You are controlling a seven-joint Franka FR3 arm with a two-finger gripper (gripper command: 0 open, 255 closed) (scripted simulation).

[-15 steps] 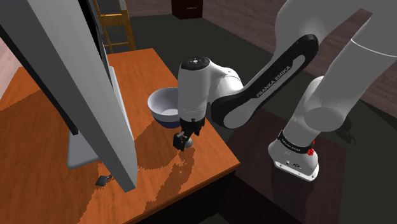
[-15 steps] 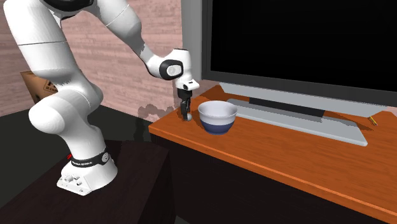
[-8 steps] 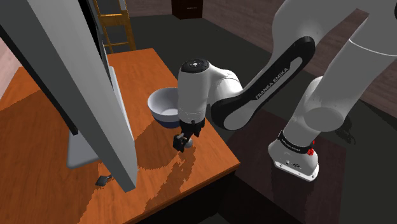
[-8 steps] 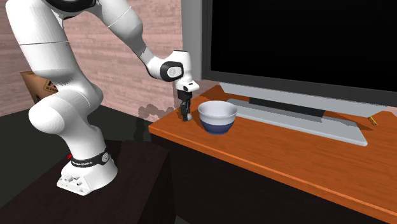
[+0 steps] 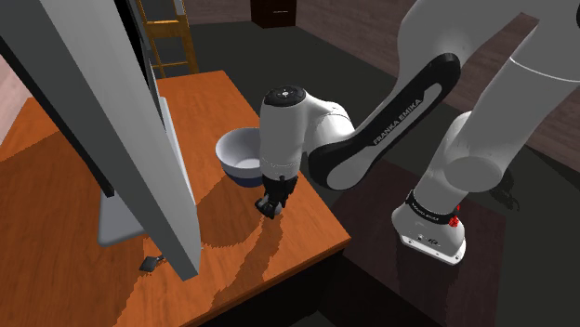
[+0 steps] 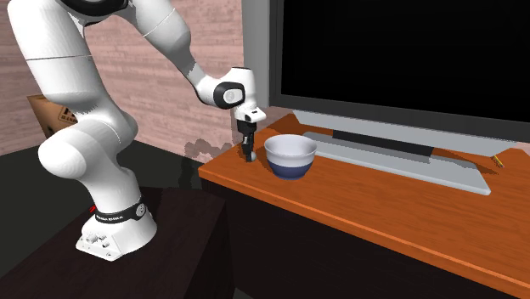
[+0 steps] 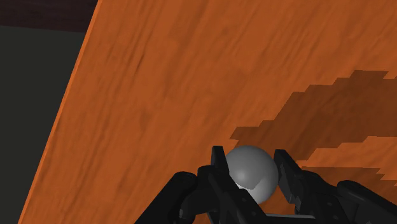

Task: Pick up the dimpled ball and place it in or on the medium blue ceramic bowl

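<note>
Apparently hand (image 7: 249,156) clasps grey ball (image 7: 251,175) on table (image 7: 159,76).

A smooth grey ball (image 7: 251,173), with no dimples discernible, is seen between the two fingers (image 7: 220,168) of the gripper (image 7: 250,158), touched on both sides, low over the orange-brown wooden tabletop (image 7: 165,83). The bowl (image 5: 239,154), white with a blue lower band (image 6: 290,171), is set upright on the same tabletop, near the ball.

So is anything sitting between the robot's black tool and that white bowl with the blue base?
Nothing: the second exterior view shows bare orange wooden tabletop between the black tool and the white, blue-based bowl.
</note>
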